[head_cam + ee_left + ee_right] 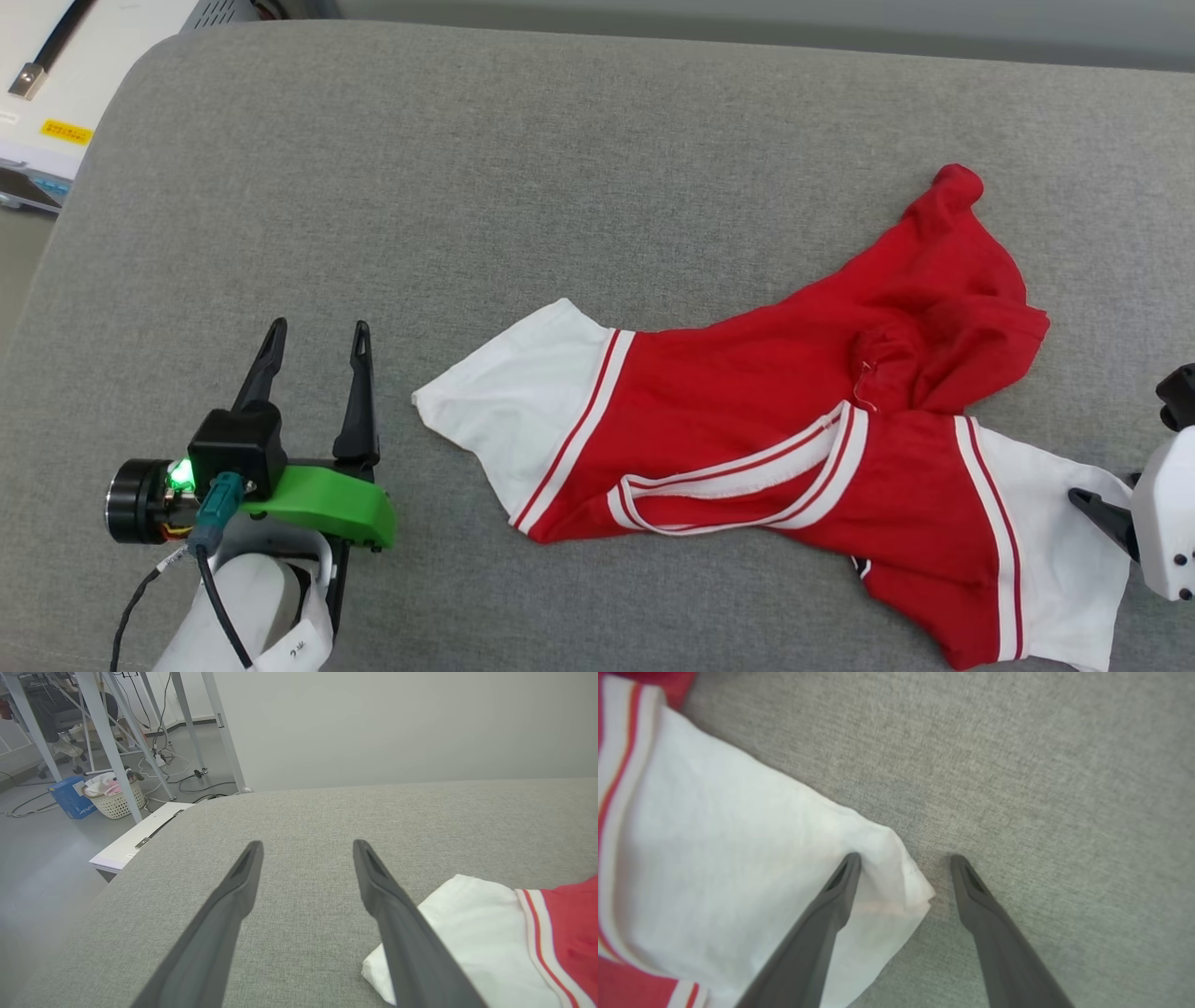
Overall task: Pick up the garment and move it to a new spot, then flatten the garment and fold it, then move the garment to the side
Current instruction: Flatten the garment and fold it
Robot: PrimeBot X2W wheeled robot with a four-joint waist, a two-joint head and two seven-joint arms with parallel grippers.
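While the garment point(794, 411) is lying crumpled, my left claw point(319, 325) is hovering released beside it, my right claw point(905, 857), also released, is straddling its sleeve corner point(915, 893).

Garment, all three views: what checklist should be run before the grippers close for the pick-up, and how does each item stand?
1. Left gripper open: ok.
2. Right gripper open: ok.
3. Right gripper straddles a white sleeve corner: ok.
4. Left gripper over the other sleeve: not ok, it sits beside it, over the grey surface.
5. Garment flat: not ok, bunched and twisted.
6. Right gripper touching cloth: cannot tell.
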